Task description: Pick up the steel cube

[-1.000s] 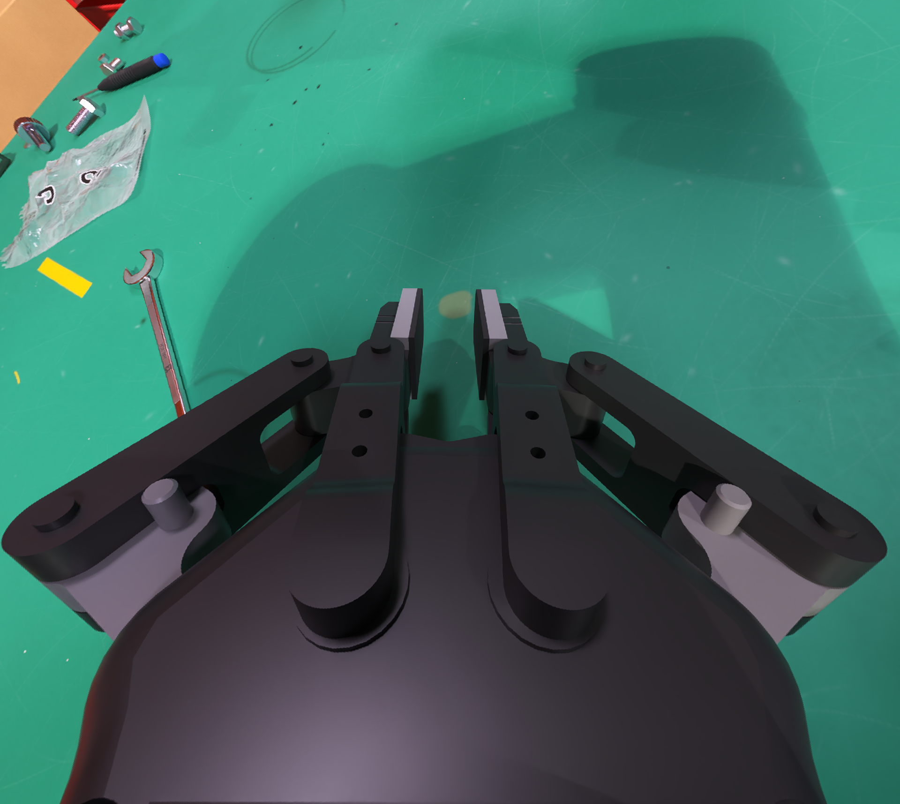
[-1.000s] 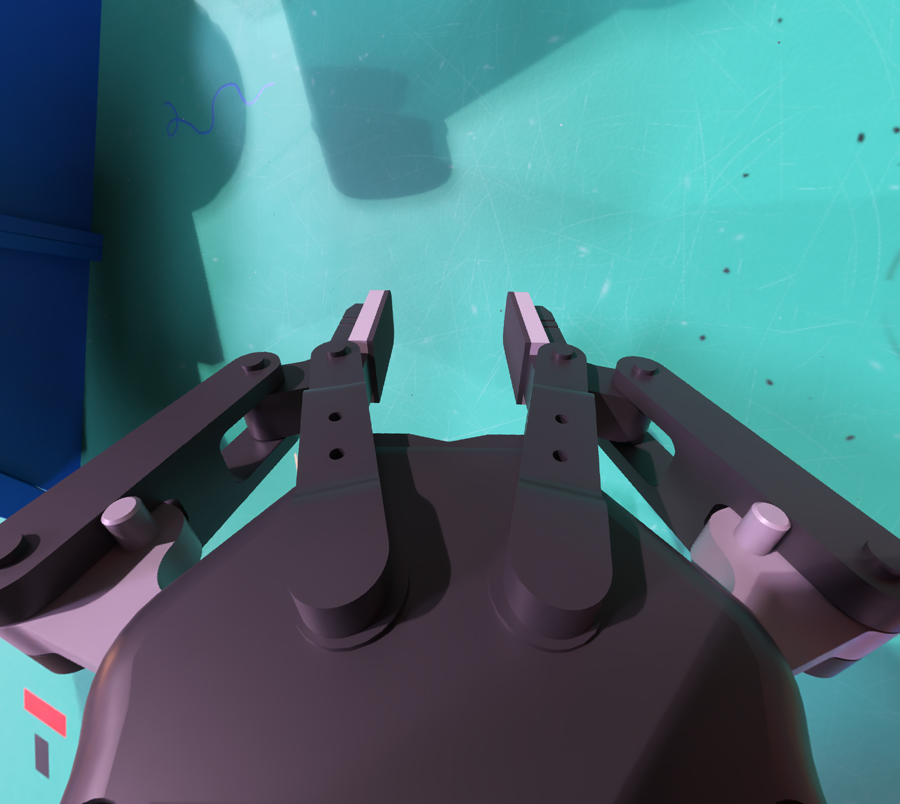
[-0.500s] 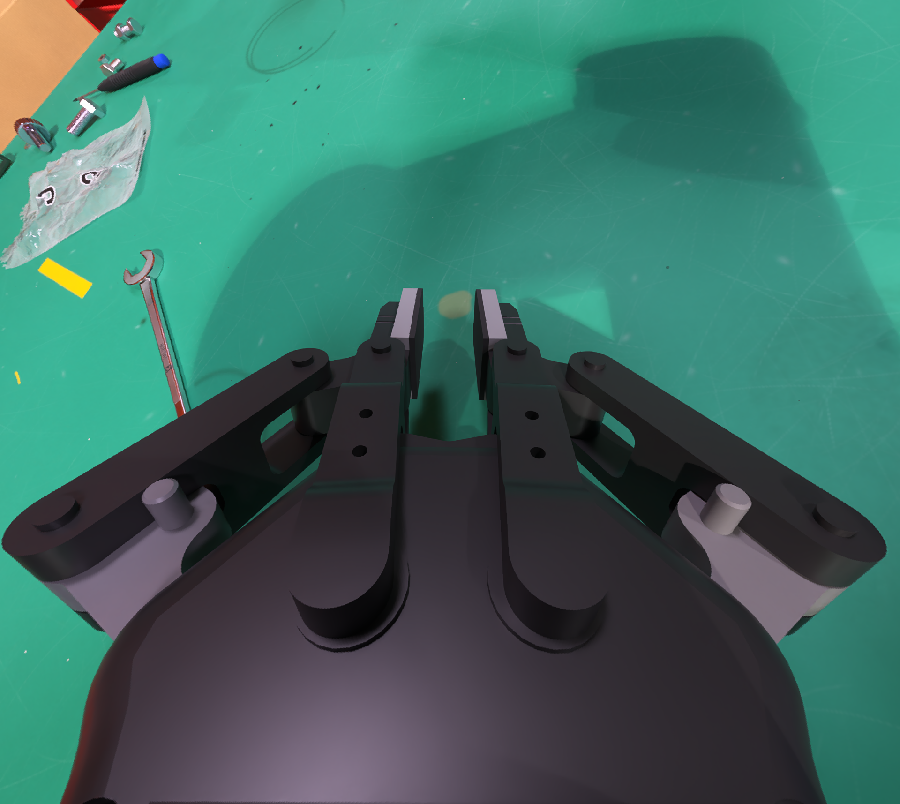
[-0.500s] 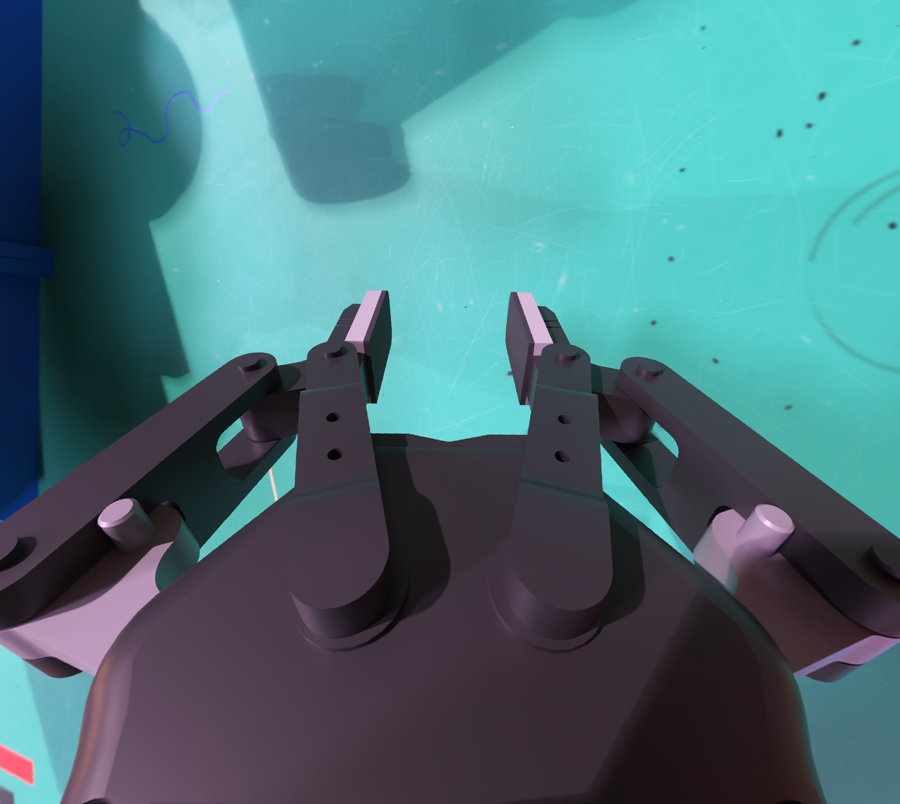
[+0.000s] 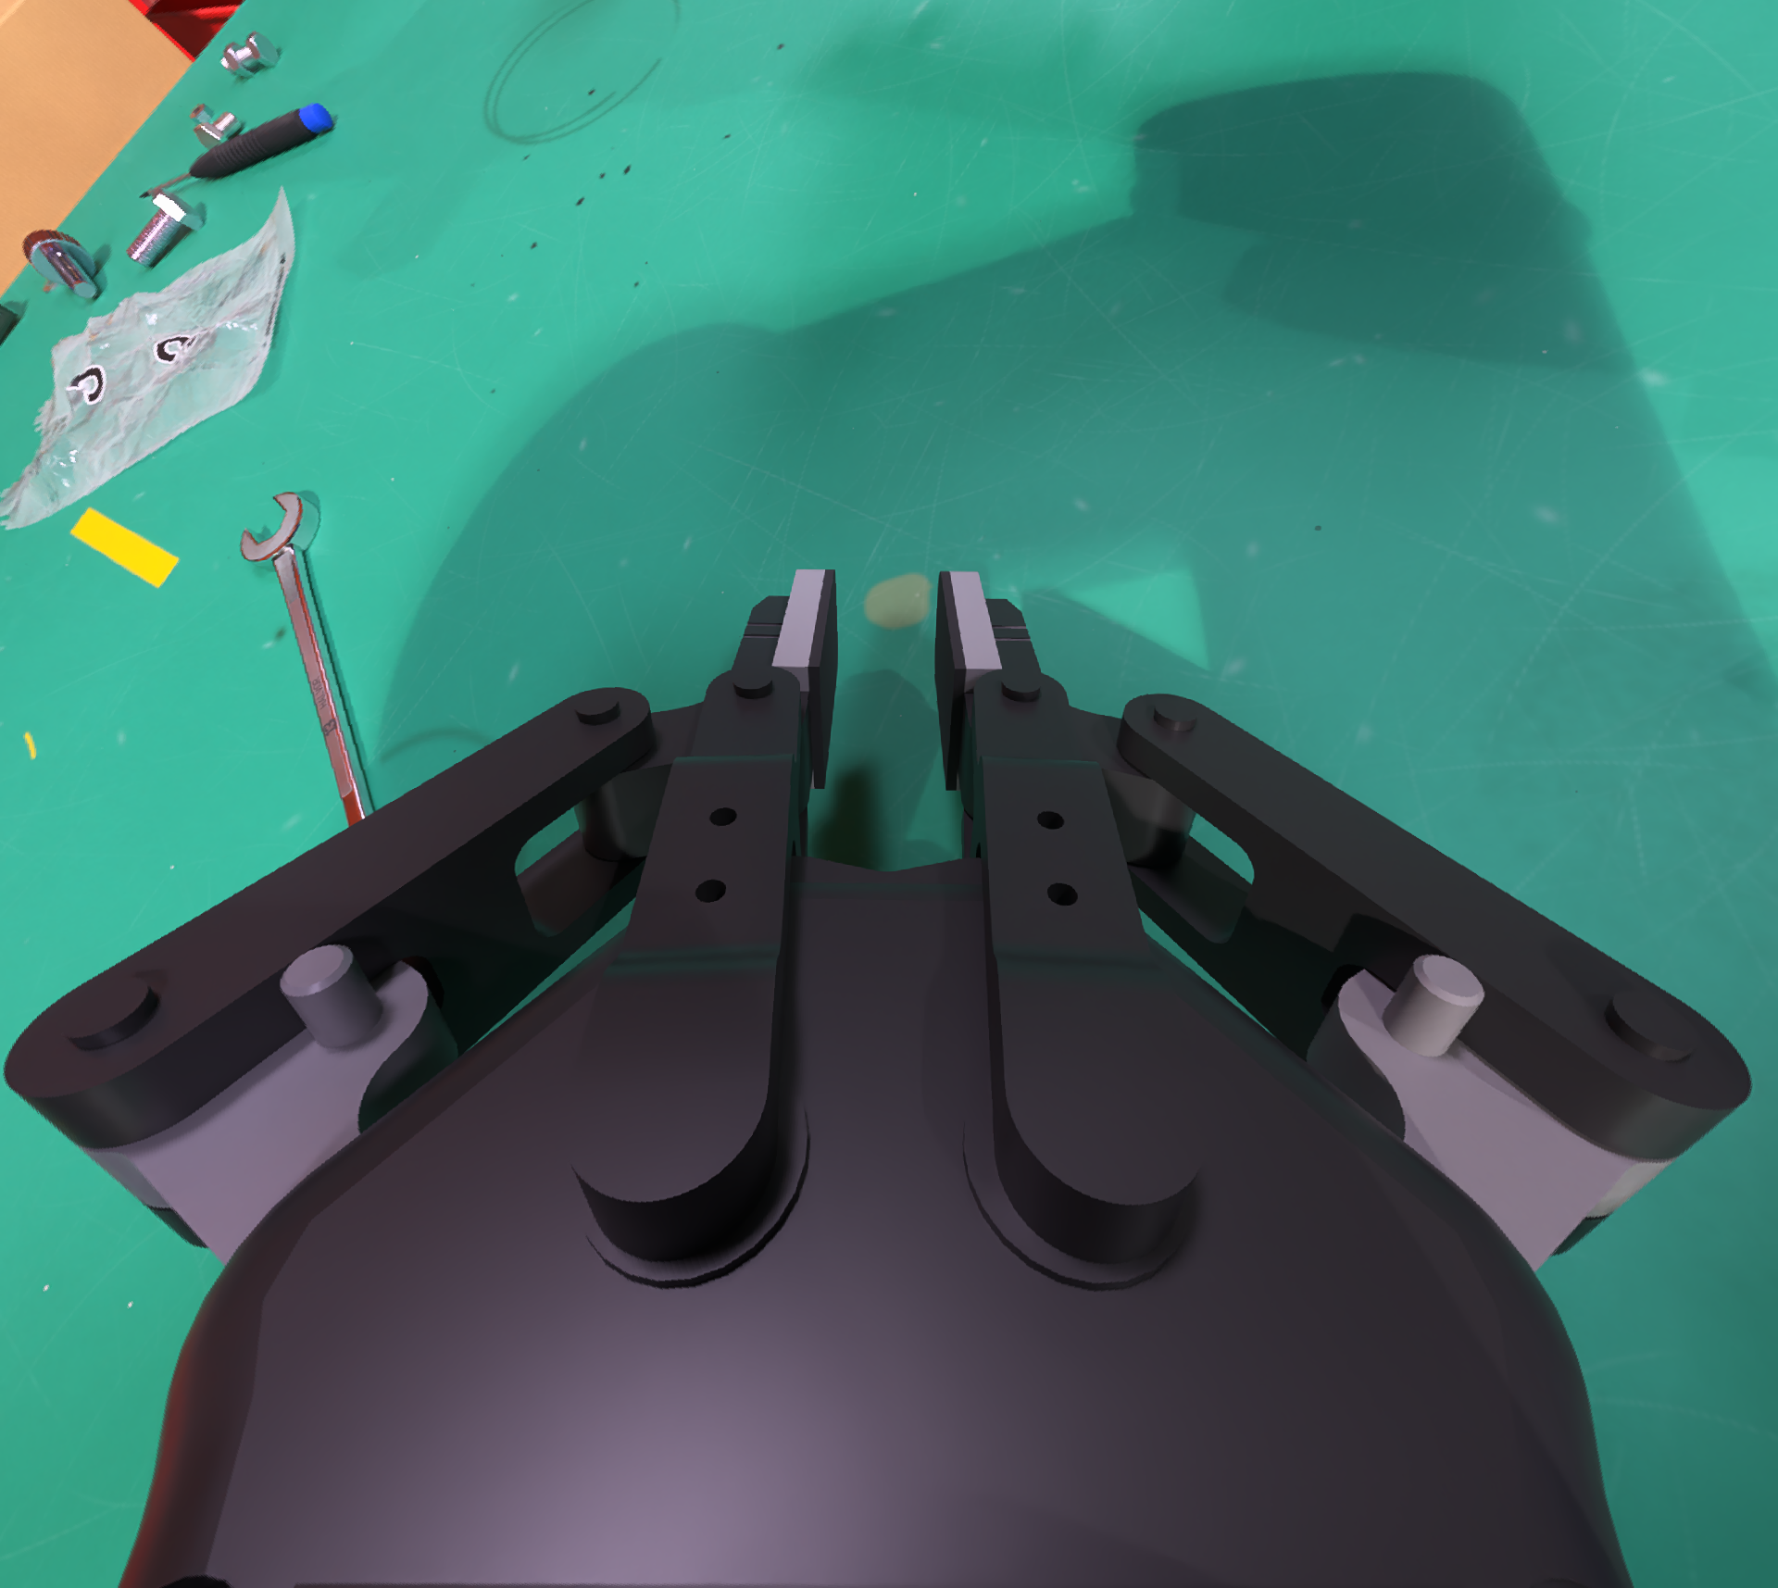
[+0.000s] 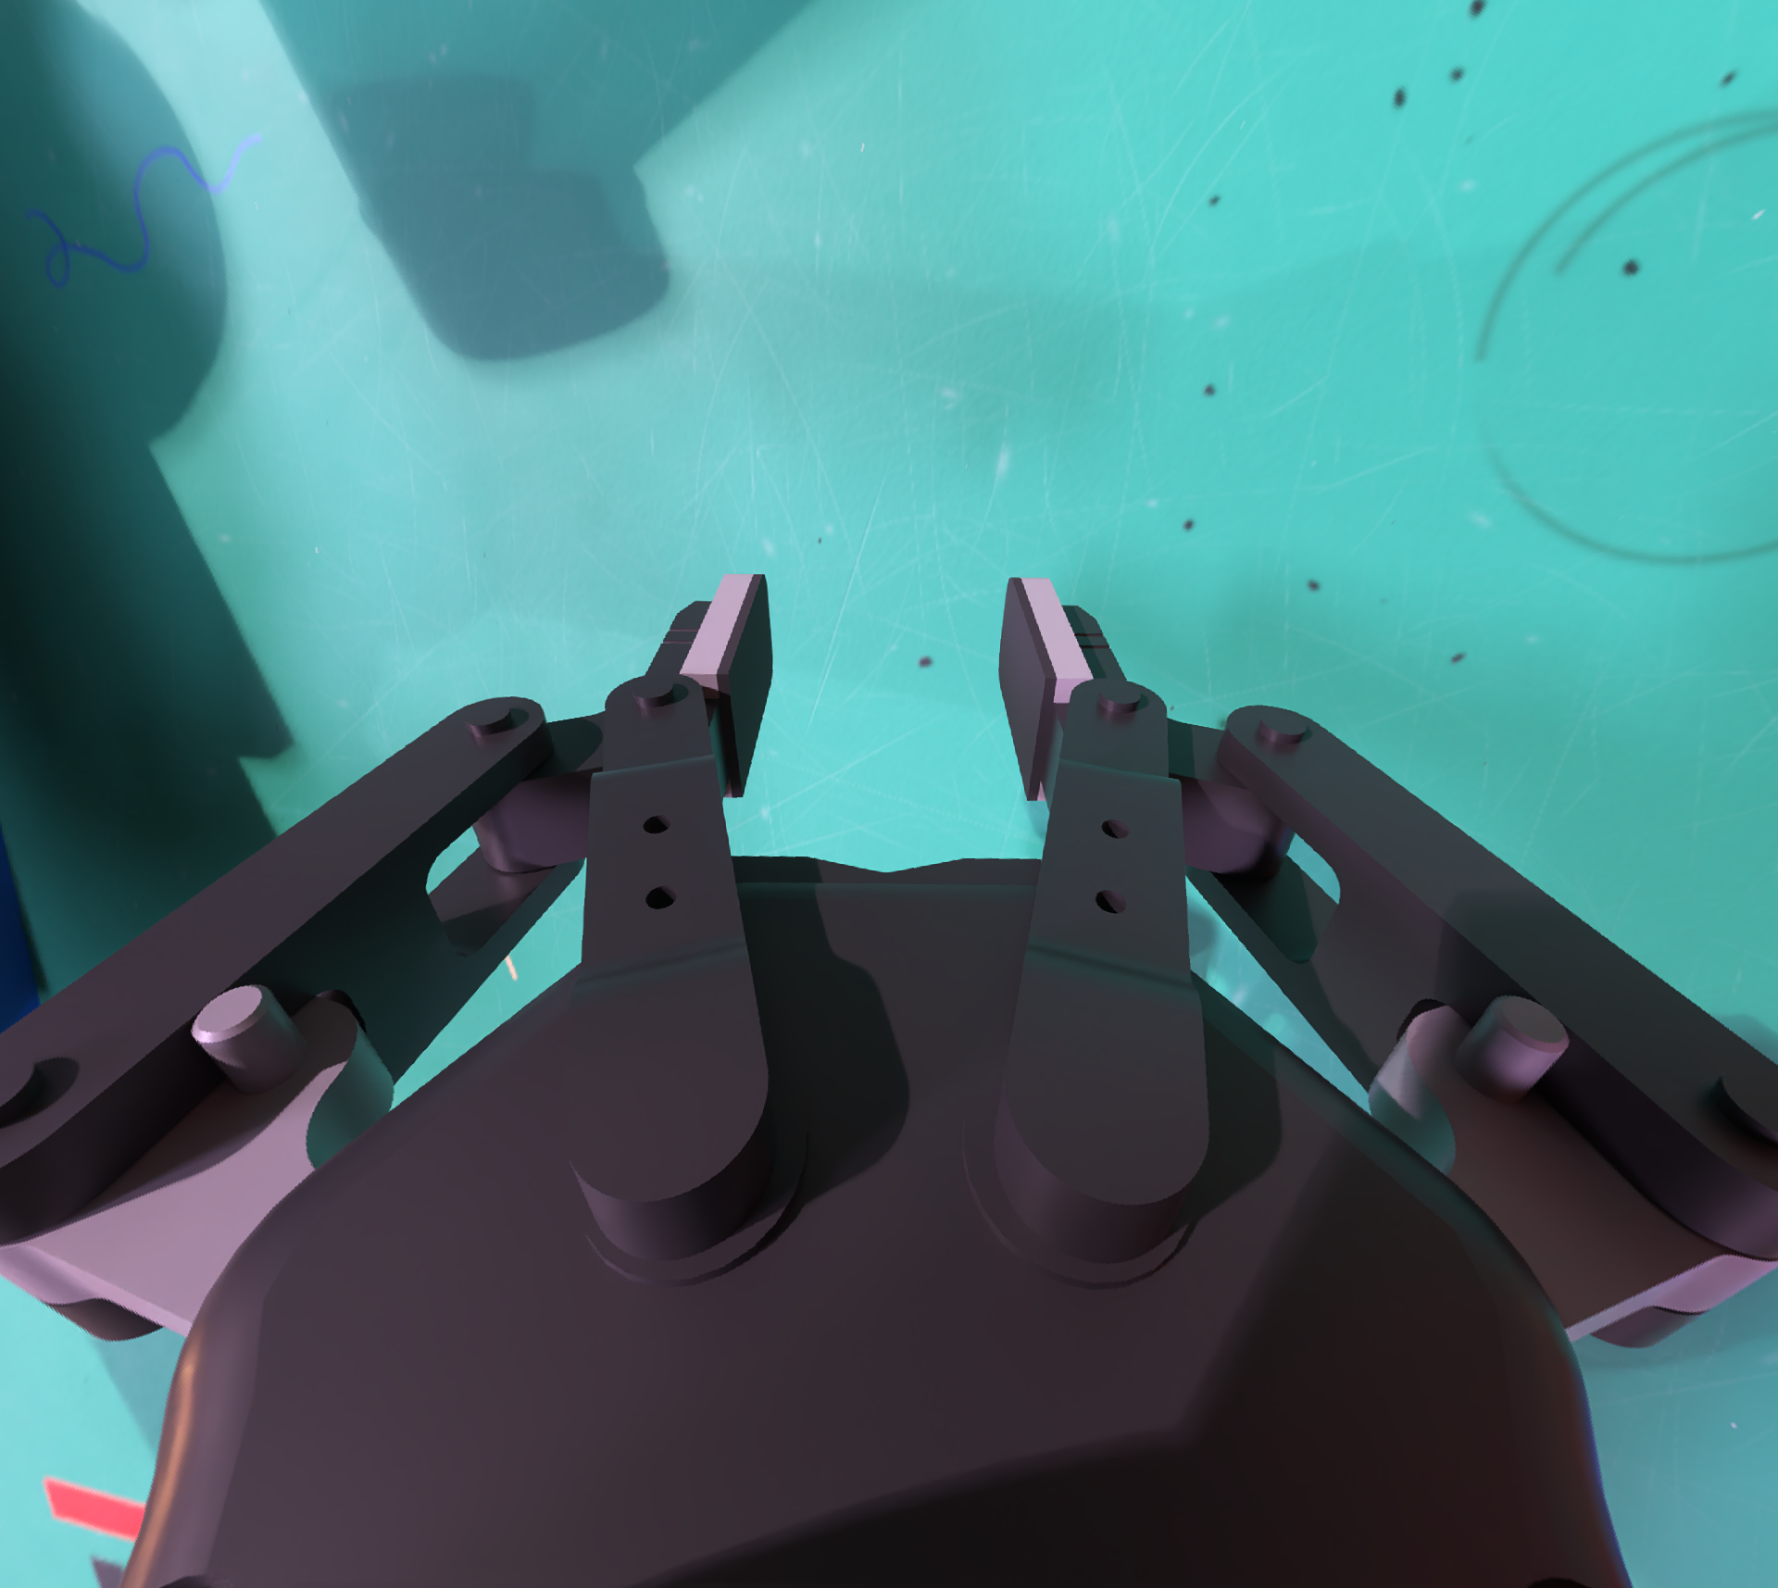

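Steel cube unsighted; left gripper (image 5: 883,618) narrowly parted, empty; right gripper (image 6: 885,638) wide, empty above green mat (image 6: 1251,387); locate cube before descending squarely.

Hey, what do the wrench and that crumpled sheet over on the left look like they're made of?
The wrench looks like bare polished steel: silvery and glinting, with an open-end jaw. The crumpled sheet seems to be thin clear plastic film: the green mat shows through it, with shiny creases. It could be a bag.
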Available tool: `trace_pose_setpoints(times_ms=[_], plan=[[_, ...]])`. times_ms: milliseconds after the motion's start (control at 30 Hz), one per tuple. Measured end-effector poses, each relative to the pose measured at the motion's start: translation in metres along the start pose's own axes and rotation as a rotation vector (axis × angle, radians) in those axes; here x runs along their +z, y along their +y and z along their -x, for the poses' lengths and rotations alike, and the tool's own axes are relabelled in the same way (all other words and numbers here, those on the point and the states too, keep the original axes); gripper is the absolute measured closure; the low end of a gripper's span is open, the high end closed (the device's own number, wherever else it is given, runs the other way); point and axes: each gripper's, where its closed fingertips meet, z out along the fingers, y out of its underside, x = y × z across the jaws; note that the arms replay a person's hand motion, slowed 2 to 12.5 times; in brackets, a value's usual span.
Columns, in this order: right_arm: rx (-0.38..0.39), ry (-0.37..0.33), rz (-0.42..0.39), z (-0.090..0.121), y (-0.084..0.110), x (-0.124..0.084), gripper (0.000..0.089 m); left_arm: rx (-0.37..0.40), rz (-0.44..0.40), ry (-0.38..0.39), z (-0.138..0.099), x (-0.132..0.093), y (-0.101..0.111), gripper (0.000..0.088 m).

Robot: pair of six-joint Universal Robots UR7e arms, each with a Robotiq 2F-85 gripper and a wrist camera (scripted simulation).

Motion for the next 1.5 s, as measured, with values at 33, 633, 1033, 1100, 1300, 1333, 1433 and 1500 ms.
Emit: trace_pose_setpoints(times_ms=[33, 633, 1033, 1100, 1300, 1333, 1433, 1500], plan=[[-0.003, -0.003, 0.018, 0.001, 0.003, 0.0, 0.0458, 0.0, 0.0, 0.0, 0.0, 0.0, 0.0, 0.0694], [-0.01, 0.042, 0.047, -0.007, 0.009, -0.003, 0.0486, -0.001, 0.0, 0.001, 0.0, 0.0, 0.0, 0.0695], [-0.014, 0.106, 0.038, -0.019, 0.011, -0.007, 0.0468, 0.003, -0.001, -0.001, 0.0, 0.0, 0.0, 0.0696], [-0.01, 0.097, 0.048, -0.018, 0.014, -0.008, 0.0489, 0.002, 0.0, 0.0, 0.0, 0.0, 0.0, 0.0696], [-0.037, 0.134, -0.024, -0.02, 0.004, -0.016, 0.0497, 0.004, -0.001, -0.002, 0.0, 0.0, 0.0, 0.0696], [-0.041, 0.142, -0.039, -0.021, 0.002, -0.017, 0.0497, 0.005, -0.002, -0.002, 0.0, 0.0, 0.0, 0.0696], [-0.048, 0.159, -0.058, -0.022, -0.004, -0.019, 0.0497, 0.006, -0.002, -0.003, 0.0, 0.0, 0.0, 0.0697], [-0.048, 0.161, -0.03, -0.022, 0.0, -0.019, 0.0497, 0.005, -0.001, -0.002, 0.0, 0.0, 0.0, 0.0697]])
